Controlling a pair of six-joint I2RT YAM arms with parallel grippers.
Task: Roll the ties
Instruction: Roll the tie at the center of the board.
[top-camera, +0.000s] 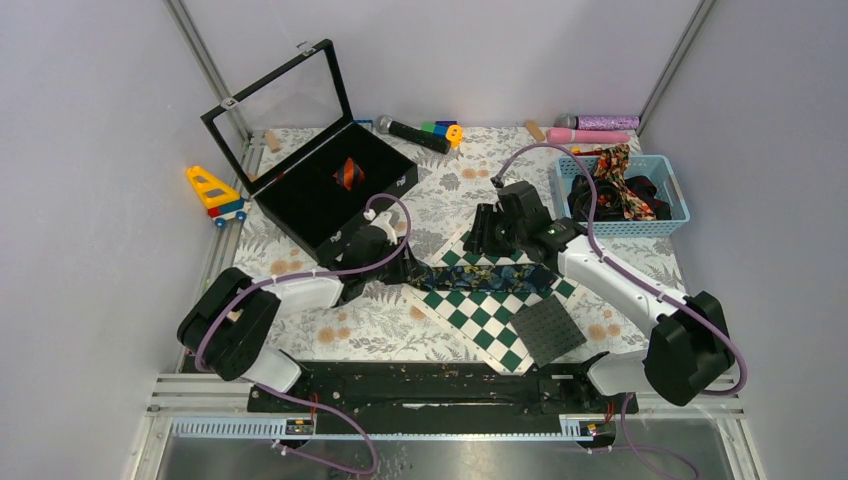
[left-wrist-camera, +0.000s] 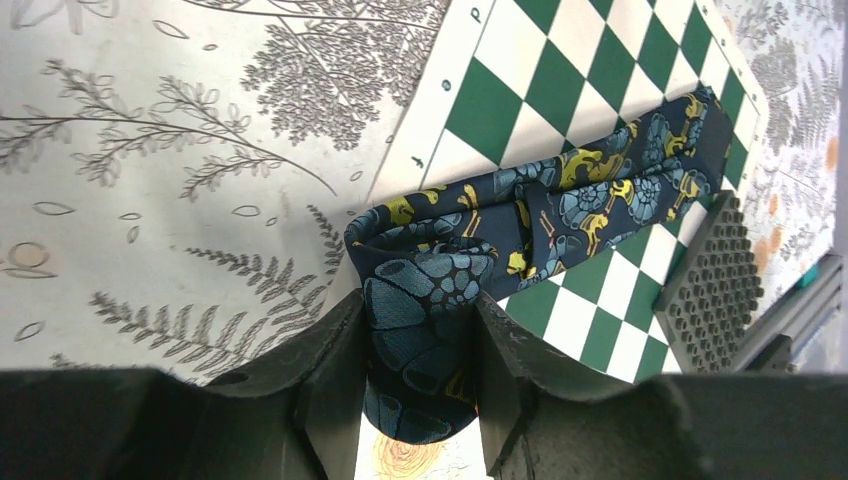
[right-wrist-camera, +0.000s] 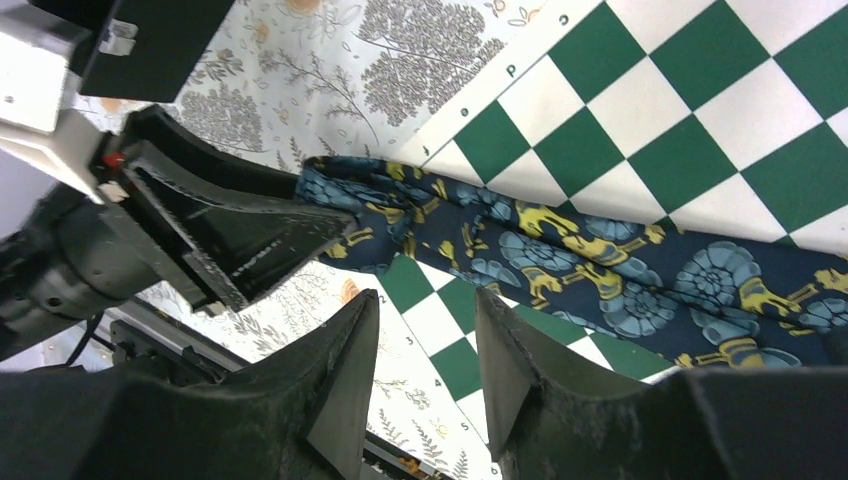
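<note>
Left tool (left-wrist-camera: 418, 335) pinches navy tie (left-wrist-camera: 590, 185) on chequered board (left-wrist-camera: 560, 70); right tool (right-wrist-camera: 425, 325) gapes empty.

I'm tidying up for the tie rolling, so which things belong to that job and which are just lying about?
Job: navy floral tie, rolled striped tie in the black box, ties in the blue basket.
Lying about: toy truck, black microphone, pink microphone, studded black mat, chequered board.

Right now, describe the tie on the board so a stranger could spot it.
Find the green-and-white board mid-table. A tie lies across it, one end in the left pincer. It alone is navy with blue and yellow print.
</note>
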